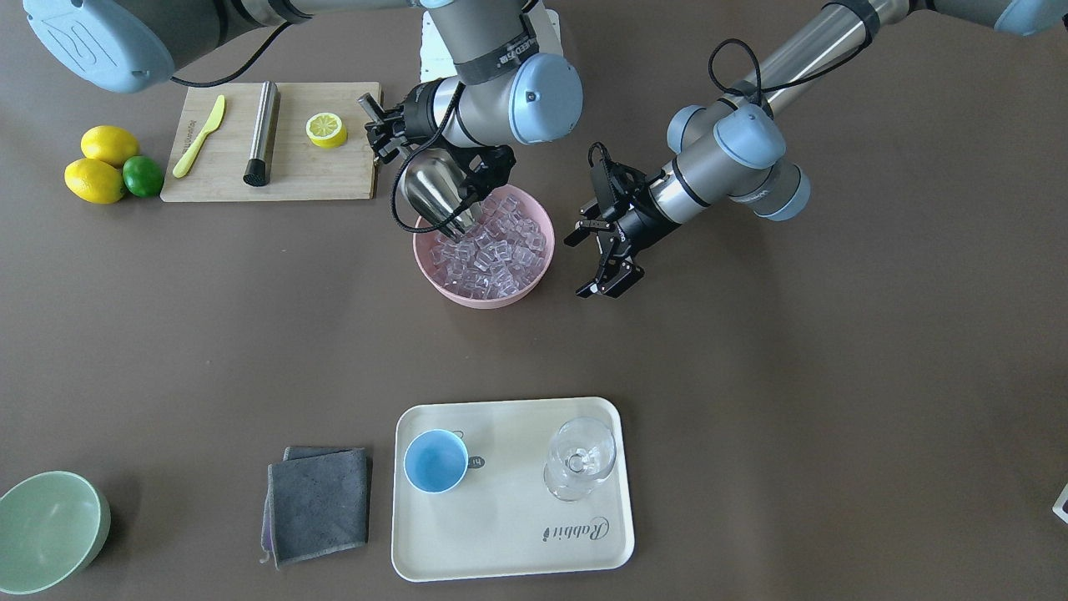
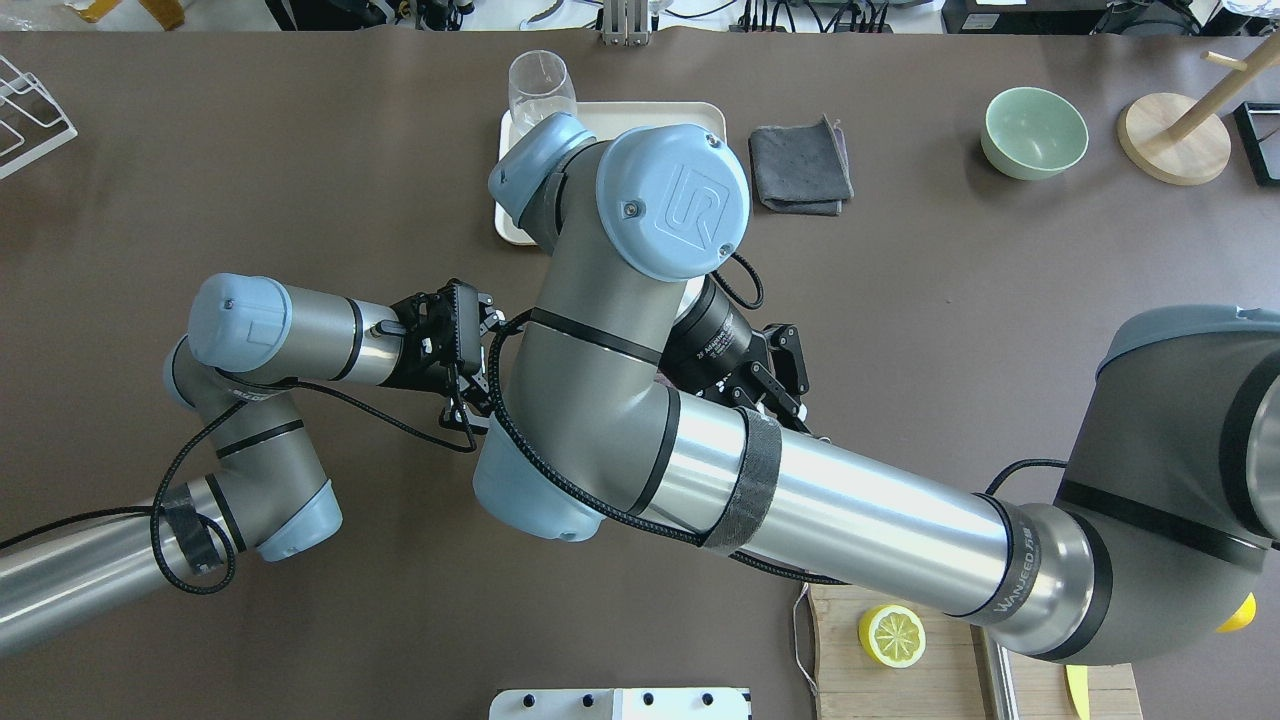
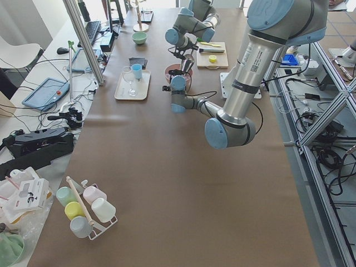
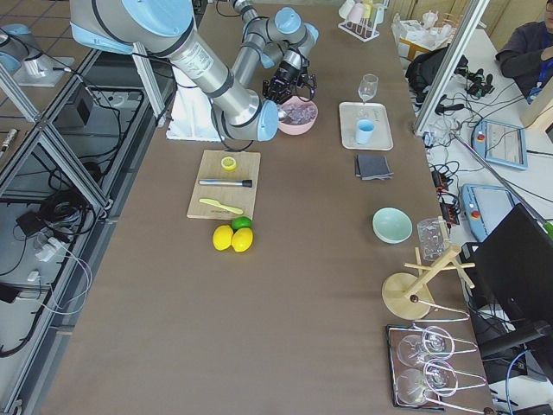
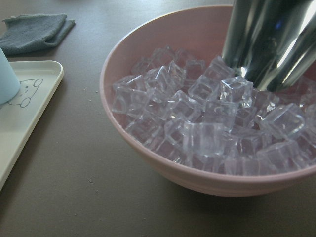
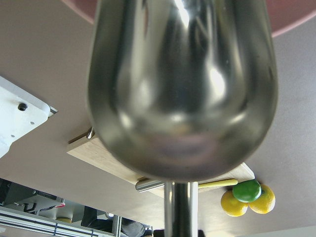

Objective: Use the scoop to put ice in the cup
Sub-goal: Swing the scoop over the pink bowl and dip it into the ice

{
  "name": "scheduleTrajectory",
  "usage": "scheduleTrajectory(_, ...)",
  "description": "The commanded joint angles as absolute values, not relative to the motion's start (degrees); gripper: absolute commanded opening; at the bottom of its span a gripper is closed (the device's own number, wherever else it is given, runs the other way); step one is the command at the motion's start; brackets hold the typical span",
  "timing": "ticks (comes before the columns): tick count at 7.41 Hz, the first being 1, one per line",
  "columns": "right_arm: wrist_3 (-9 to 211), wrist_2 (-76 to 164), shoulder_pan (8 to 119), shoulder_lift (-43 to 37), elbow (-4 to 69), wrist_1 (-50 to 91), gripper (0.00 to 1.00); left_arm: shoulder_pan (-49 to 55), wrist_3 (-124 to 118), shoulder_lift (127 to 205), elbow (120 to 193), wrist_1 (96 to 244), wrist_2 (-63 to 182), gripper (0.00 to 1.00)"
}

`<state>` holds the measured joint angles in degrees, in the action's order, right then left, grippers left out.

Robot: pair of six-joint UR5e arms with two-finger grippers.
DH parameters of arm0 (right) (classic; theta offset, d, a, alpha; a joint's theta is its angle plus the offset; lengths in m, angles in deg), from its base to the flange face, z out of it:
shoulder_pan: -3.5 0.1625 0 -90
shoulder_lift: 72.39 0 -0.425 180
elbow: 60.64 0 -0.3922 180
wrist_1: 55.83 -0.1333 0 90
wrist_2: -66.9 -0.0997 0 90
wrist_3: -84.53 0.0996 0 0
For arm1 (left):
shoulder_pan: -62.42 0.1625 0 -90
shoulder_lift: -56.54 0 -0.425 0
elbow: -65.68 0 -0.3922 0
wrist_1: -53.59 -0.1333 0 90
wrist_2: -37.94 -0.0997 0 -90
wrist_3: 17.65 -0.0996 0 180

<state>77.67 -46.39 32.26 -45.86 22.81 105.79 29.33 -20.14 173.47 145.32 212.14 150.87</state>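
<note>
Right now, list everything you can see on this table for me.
ice: many, clear, in pink bowl
pink bowl: one, mid-table
scoop: one, steel, tip in the ice
cup: one, light blue, on tray
wine glass: one, clear, on tray
tray: one, cream, operators' side
cloth: one, grey, beside tray
green bowl: one, past the cloth
board: one, wooden, near robot
knife: one, yellow, on board
muddler: one, steel, on board
lemon half: one, on board
lemons: two, yellow, beside board
lime: one, green, beside lemons
pastel mugs: several, robot's left end
right arm: jaws shut on scoop handle
left arm: jaws open, beside pink bowl
</note>
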Motion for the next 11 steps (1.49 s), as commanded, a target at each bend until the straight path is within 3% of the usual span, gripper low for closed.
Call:
scheduleTrajectory(1, 77.77, -46.04, 31.80, -45.59, 21.45, 102.12, 0.00, 29.38, -20.11, 173.52, 145.31, 212.15, 150.26, 0.99)
scheduleTrajectory(8, 79.26, -43.76, 31.72, -42.08, 22.33, 88.51, 0.00, 29.38, -20.11, 173.52, 145.31, 212.50, 150.26, 0.99)
scheduleTrajectory(11, 79.26, -42.53, 31.54, -36.46, 28.64, 80.42, 0.00, 29.38, -19.85, 173.52, 145.31, 212.50, 150.26, 0.99)
